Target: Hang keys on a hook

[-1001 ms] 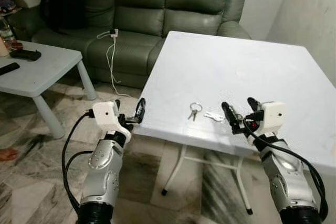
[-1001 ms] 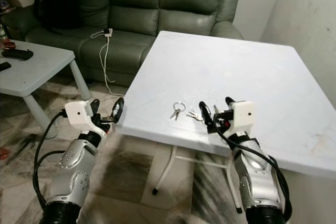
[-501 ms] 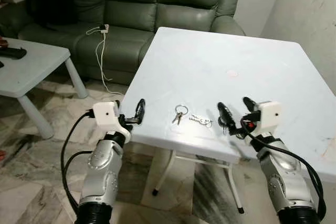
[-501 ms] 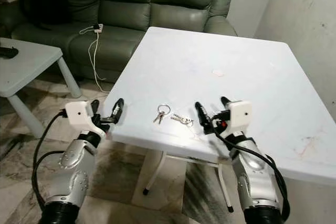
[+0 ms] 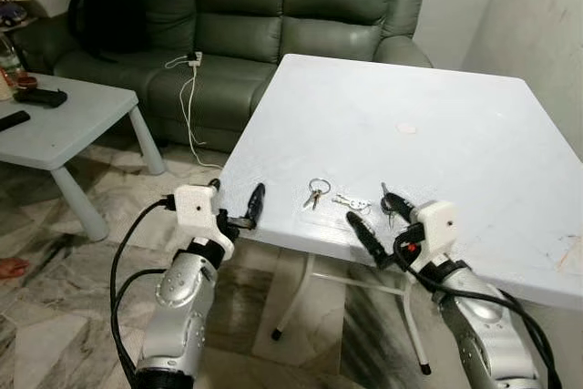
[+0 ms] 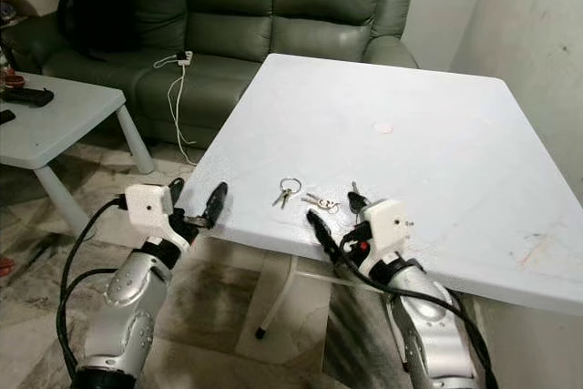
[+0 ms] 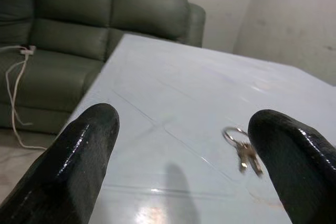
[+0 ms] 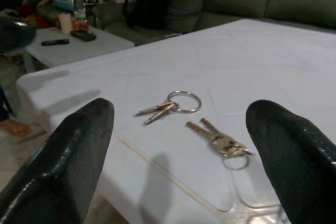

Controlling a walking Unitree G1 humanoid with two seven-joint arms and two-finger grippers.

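Three sets of keys lay on the white counter [image 5: 455, 134] near its front edge, just beside each other but apart. The left set [image 5: 316, 191] was a thin round silver ring with two small keys hanging from it toward the edge; in the right wrist view the ring [image 8: 184, 101] lay flat with the two blades [image 8: 156, 111] fanned out close together. The middle set [image 5: 351, 201] was a pair of pale silver keys lying side by side, their heads joined on a small ring — seen in the right wrist view [image 8: 218, 139] with the blades pointing toward the left set. The right tool [image 5: 375, 219] hovered at the counter's front edge just beside the middle set, its two black fingers spread wide, one finger [image 5: 364, 238] out past the edge and the other [image 5: 393, 204] above the counter. The left tool [image 5: 237, 206] was at the counter's front left corner, fingers spread and holding nothing; its wrist view showed the ringed keys [image 7: 241, 148] lying ahead, nearer one finger [image 7: 294, 161]. Behind the counter stood a green sofa [image 5: 273, 15] with a white cable [image 5: 191, 97] trailing off its seat, and to the left a low table [image 5: 64, 120] — with a remote [image 5: 41, 95] on it.
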